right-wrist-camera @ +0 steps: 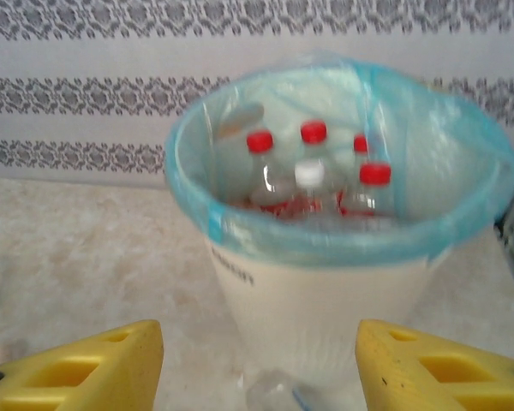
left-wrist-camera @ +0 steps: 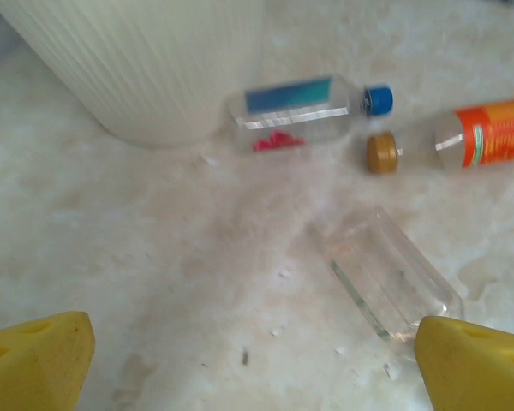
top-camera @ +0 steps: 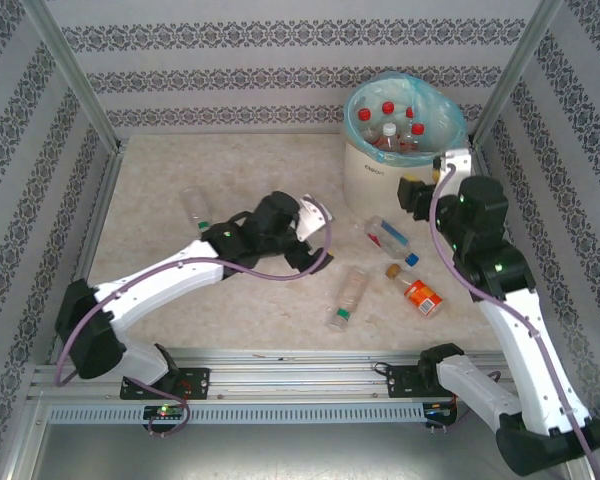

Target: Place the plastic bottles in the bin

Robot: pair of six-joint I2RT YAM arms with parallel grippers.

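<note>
- Left tool (left-wrist-camera: 255,355) gapes empty beside a clear plastic bottle (left-wrist-camera: 394,287) lying on the bench (left-wrist-camera: 154,257); an off-centre pinch could roll it away.
- Right tool (right-wrist-camera: 257,360), spread empty, faces the round off-white turquoise-lined bin (right-wrist-camera: 317,300).

We've got the bin (top-camera: 375,185) back right with bottles (top-camera: 389,132) standing inside, three loose bottles (top-camera: 390,238) before it, a lone bottle (top-camera: 195,205) off left.

left end effector (left-wrist-camera: 253,368): wide | right end effector (right-wrist-camera: 257,368): parted (empty)
</note>
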